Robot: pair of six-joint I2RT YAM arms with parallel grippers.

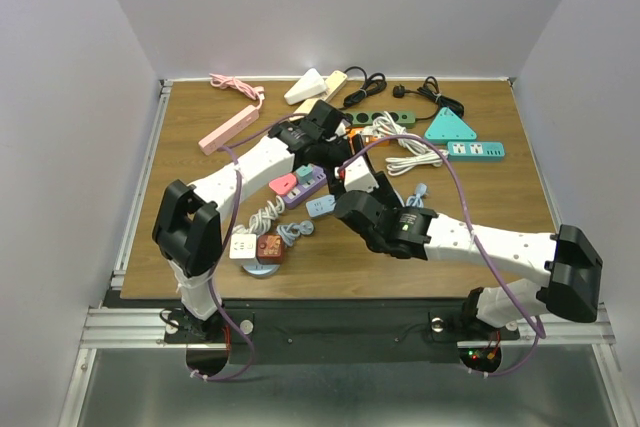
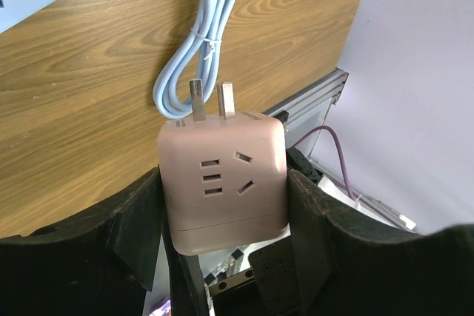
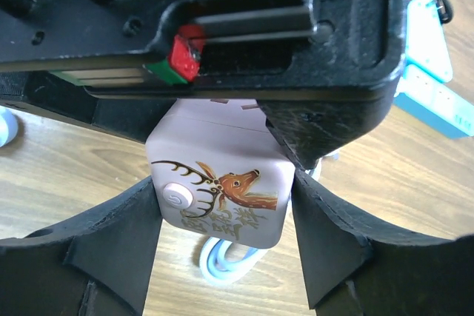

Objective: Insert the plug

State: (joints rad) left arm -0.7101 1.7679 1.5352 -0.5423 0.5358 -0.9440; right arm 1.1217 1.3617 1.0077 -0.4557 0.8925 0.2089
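Note:
A pale pink cube adapter [image 2: 222, 183] with two flat metal prongs [image 2: 209, 100] sits between my left gripper's [image 2: 222, 209] fingers, which press on both its sides. The prongs point at the wooden table. In the right wrist view the same cube [image 3: 222, 183] shows a deer picture and a round button. My right gripper [image 3: 222, 190] is closed on its sides, just under the left gripper's body. In the top view the cube [image 1: 360, 175] is held above the table's middle between both grippers.
A coiled light blue cable [image 2: 200, 42] lies on the table under the cube. A purple power strip [image 1: 305, 187], a teal strip [image 1: 475, 150], a teal triangle socket [image 1: 450, 127], a green strip [image 1: 380, 120] and a pink strip [image 1: 230, 130] lie around.

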